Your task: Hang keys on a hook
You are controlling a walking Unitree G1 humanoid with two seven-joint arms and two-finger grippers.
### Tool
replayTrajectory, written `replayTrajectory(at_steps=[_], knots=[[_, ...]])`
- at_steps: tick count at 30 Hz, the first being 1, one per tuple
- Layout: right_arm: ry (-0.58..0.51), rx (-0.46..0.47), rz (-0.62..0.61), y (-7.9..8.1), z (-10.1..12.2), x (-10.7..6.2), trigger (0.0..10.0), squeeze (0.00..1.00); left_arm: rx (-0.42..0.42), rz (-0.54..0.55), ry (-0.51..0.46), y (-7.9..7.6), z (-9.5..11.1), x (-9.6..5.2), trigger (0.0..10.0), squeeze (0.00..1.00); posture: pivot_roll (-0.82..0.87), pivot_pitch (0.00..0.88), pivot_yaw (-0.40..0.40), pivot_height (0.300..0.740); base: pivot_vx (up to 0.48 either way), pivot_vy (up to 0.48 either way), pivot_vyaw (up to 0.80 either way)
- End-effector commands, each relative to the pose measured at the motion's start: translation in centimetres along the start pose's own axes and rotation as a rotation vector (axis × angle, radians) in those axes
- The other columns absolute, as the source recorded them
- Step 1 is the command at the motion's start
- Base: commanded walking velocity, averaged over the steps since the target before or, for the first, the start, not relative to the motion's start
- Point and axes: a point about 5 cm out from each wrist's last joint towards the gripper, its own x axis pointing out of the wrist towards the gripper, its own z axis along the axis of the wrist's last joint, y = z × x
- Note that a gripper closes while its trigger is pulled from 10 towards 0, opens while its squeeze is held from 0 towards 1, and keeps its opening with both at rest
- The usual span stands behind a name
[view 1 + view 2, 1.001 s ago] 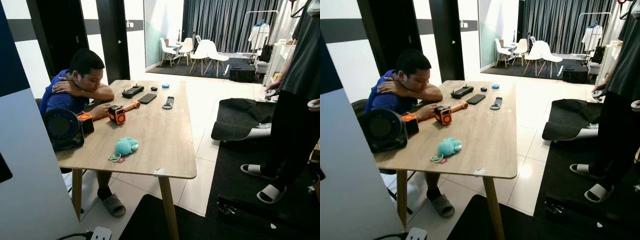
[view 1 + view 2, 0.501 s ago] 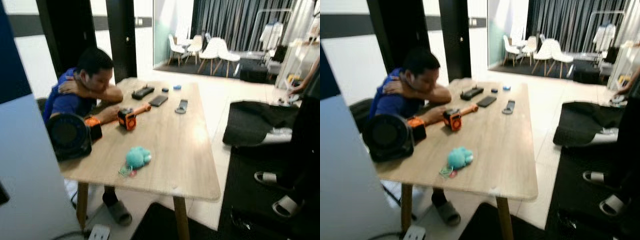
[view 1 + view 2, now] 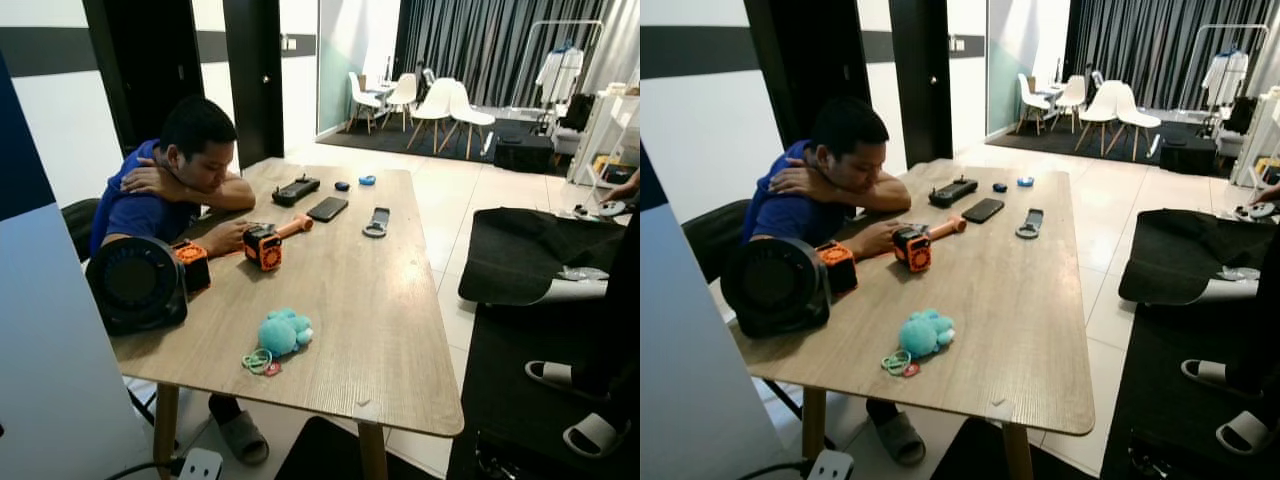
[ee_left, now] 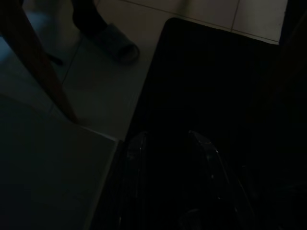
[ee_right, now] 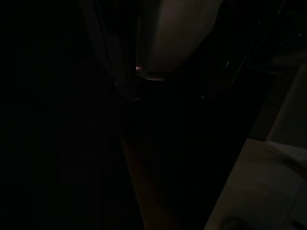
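The keys (image 3: 260, 362) are a bunch of coloured rings tied to a teal plush toy (image 3: 285, 333). They lie on the wooden table (image 3: 380, 340) near its front edge, left of the middle. Both arms hang low beside the table. The left wrist view is dark: my left gripper (image 4: 165, 136) is open over a black mat, close to a table leg (image 4: 38, 72). The right wrist view is darker still, and my right gripper (image 5: 168, 93) is open with nothing between its fingers.
A person (image 3: 170, 190) sits leaning on the table's left side, one hand by an orange tape measure (image 3: 262, 246). A black round fan (image 3: 135, 283) stands at the table's front left corner; a phone (image 3: 327, 208) and a controller (image 3: 297, 189) lie further back. Slippered feet (image 3: 590, 405) stand on the right. A power strip (image 3: 200, 466) lies on the floor.
The whole picture has shifted and grown: my head camera has come closer to the table and turned. The keys and other table items lie where they were.
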Motion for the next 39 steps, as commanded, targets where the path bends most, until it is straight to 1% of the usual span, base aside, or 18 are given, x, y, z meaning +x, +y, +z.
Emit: replayTrajectory(at_steps=[1,4,8,11,12,15,18,20,21,22,23,24,25,26,28,33,38,39], knots=[[0.006,0.022,-0.017,-0.3,-0.4,-0.2,10.0,0.00,0.003,-0.014,-0.006,-0.2,-0.2,-0.1,10.0,0.00,0.06,0.002,0.037,0.740,0.000,0.000,0.00],[-0.028,0.057,-0.061,-1.3,-0.2,-0.4,10.0,0.00,0.024,-0.038,-0.021,-0.4,0.0,-0.1,10.0,0.00,0.06,0.009,0.038,0.740,0.000,0.000,0.00],[-0.113,0.124,-0.192,-3.9,0.7,-1.0,10.0,0.00,0.067,-0.067,-0.046,-0.7,0.4,-0.1,10.0,0.00,0.06,0.012,0.042,0.740,0.000,0.000,0.00],[-0.223,0.152,-0.334,-7.3,2.4,-2.0,10.0,0.00,0.115,-0.133,-0.075,-1.3,0.6,-0.2,10.0,0.00,0.06,0.021,0.051,0.740,0.000,0.000,0.00],[-0.223,0.152,-0.334,-7.3,2.4,-2.0,10.0,0.00,0.115,-0.133,-0.075,-1.3,0.6,-0.2,10.0,0.00,0.06,0.021,0.051,0.740,0.000,0.000,0.00],[-0.362,0.166,-0.458,-11.0,5.2,-3.4,10.0,0.00,0.163,-0.219,-0.114,-2.0,1.0,-0.5,10.0,0.00,0.05,0.027,0.057,0.740,0.000,0.000,0.00],[-0.412,0.169,-0.477,-11.9,6.4,-3.8,10.0,0.00,0.169,-0.241,-0.124,-2.2,1.1,-0.5,10.0,0.00,0.05,0.027,0.057,0.740,0.000,0.000,0.00],[-0.520,0.164,-0.489,-13.1,9.2,-4.4,10.0,0.00,0.175,-0.280,-0.138,-2.4,1.3,-0.6,10.0,0.00,0.04,0.032,0.059,0.740,0.000,0.000,0.00],[-0.520,0.164,-0.489,-13.1,9.2,-4.4,10.0,0.00,0.175,-0.280,-0.138,-2.4,1.3,-0.6,10.0,0.00,0.04,0.032,0.059,0.740,0.000,0.000,0.00],[-0.577,0.159,-0.485,-13.4,10.7,-4.7,10.0,0.00,0.180,-0.298,-0.144,-2.5,1.4,-0.6,10.0,0.00,0.04,0.032,0.059,0.740,0.000,0.000,0.00],[-0.638,0.149,-0.467,-13.5,12.7,-4.9,10.0,0.00,0.187,-0.318,-0.153,-2.7,1.5,-0.7,10.0,0.00,0.04,0.035,0.057,0.740,0.000,0.000,0.00],[-0.638,0.149,-0.467,-13.5,12.7,-4.9,10.0,0.00,0.187,-0.318,-0.153,-2.7,1.5,-0.7,10.0,0.00,0.04,0.035,0.057,0.740,0.000,0.000,0.00],[-0.723,0.134,-0.432,-13.2,15.6,-5.1,10.0,0.00,0.196,-0.344,-0.164,-2.9,1.8,-0.8,10.0,0.00,0.04,0.036,0.056,0.740,0.000,0.000,0.00],[-0.752,0.124,-0.413,-12.8,16.7,-5.2,10.0,0.00,0.199,-0.354,-0.165,-2.9,1.8,-0.8,10.0,0.00,0.05,0.038,0.053,0.740,0.000,0.000,0.00],[-0.790,0.110,-0.374,-12.1,18.2,-5.1,10.0,0.00,0.204,-0.372,-0.164,-3.1,1.8,-0.9,10.0,0.00,0.05,0.038,0.052,0.740,0.000,0.000,0.00],[-0.833,0.101,-0.315,-11.0,20.0,-5.1,10.0,0.00,0.208,-0.401,-0.167,-3.3,1.8,-1.0,10.0,0.00,0.06,0.038,0.051,0.740,0.000,0.000,0.00],[-0.901,-0.024,-0.010,-5.2,26.5,-4.9,10.0,0.00,0.219,-0.466,-0.174,-3.3,2.0,-1.4,10.0,0.00,0.06,0.039,0.056,0.740,0.000,0.000,0.00],[-0.901,-0.024,-0.010,-5.2,26.5,-4.9,10.0,0.00,0.219,-0.466,-0.174,-3.3,2.0,-1.4,10.0,0.00,0.06,0.039,0.056,0.740,0.000,0.000,0.00]])
